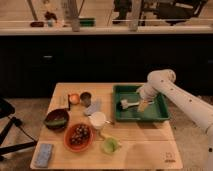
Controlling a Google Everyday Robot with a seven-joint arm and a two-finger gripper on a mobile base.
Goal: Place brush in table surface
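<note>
The brush (128,104), with a pale handle and whitish round head, lies inside the green tray (155,116) on the right of the light wooden table surface (142,145). My gripper (143,105) hangs over the tray at the handle end of the brush, at the end of the white arm (181,95) coming from the right. Whether it touches the handle cannot be told.
On the table's left half stand a white cup (97,120), a red bowl of dark fruit (79,136), a dark bowl (56,119), a green cup (110,145), an orange (74,98), a small can (85,96) and a blue sponge (44,154). A dark counter runs behind.
</note>
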